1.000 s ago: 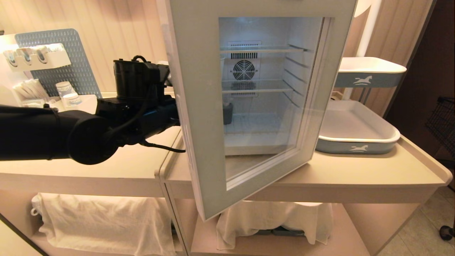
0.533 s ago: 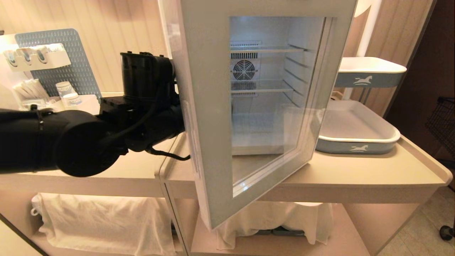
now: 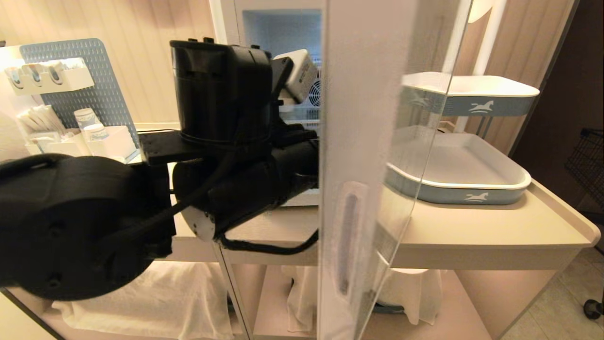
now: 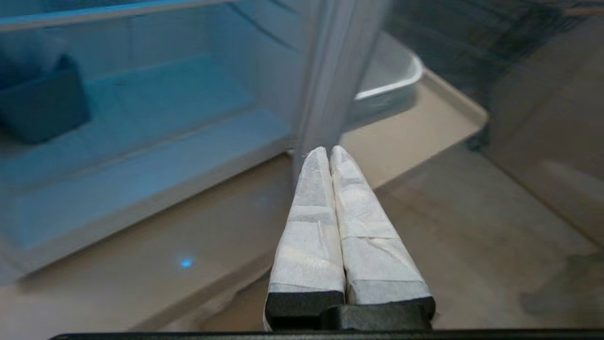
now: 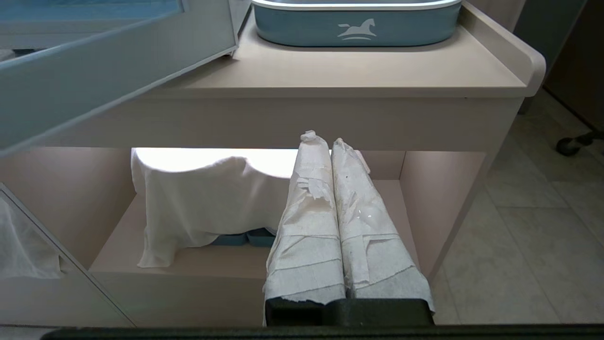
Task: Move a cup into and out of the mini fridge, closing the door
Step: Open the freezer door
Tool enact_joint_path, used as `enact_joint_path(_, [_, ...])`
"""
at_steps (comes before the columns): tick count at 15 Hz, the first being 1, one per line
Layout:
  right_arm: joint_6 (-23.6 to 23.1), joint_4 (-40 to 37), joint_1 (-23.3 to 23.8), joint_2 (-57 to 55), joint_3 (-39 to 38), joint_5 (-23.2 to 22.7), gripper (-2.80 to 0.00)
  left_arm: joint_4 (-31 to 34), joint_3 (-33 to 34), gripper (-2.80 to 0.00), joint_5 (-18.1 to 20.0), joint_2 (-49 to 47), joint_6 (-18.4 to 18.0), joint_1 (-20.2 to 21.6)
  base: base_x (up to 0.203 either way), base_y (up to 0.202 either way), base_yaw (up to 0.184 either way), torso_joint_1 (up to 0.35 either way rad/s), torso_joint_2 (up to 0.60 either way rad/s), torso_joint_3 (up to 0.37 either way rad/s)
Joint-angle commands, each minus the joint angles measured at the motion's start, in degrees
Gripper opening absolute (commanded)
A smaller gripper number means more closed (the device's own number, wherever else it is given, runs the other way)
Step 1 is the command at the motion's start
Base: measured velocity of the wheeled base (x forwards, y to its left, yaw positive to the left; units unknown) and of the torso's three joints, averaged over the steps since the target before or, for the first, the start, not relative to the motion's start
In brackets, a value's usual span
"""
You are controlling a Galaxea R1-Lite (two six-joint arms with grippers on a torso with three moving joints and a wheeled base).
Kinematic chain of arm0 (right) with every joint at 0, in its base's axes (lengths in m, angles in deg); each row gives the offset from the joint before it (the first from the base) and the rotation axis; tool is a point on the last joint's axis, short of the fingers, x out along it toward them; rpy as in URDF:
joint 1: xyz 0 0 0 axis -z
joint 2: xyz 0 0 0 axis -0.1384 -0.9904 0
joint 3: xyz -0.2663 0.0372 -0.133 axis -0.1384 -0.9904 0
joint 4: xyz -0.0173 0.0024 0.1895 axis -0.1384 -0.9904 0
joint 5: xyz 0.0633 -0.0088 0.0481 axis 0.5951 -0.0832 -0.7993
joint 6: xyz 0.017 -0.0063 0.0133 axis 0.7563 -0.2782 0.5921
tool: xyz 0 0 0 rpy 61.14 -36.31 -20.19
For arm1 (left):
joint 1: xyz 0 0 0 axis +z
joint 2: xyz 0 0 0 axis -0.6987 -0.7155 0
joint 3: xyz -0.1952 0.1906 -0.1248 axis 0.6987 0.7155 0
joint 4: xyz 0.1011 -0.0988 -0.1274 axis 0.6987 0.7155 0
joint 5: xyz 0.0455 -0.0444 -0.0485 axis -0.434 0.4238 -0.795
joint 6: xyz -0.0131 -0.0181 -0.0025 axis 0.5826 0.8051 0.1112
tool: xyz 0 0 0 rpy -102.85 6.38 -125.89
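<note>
1. My left end effector point(image 4: 329, 152): tape-wrapped fingers clenched together, empty, above the beige bench point(image 4: 424, 198) before the white mini fridge point(image 4: 141, 141).
2. White-framed tinted glass door point(image 3: 349, 189): swung wide, edge-on in my head view.
3. My right end effector point(image 5: 321, 141): clenched, empty, low before the bench.

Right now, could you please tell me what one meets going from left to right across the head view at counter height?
Blue pegboard → stack of paper cups → left arm → open fridge door, seen edge-on → lower tray with a horse logo → counter's raised right edge.
</note>
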Motion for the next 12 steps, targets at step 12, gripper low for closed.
enact_joint_path(12, [0.0,0.0,0.0,-0.1,0.0,0.0,-2.8,-0.5,-2.2,-2.8,1.2,-2.5,0.5,-2.2,0.0,0.0,0.0,0.0,0.0,0.0])
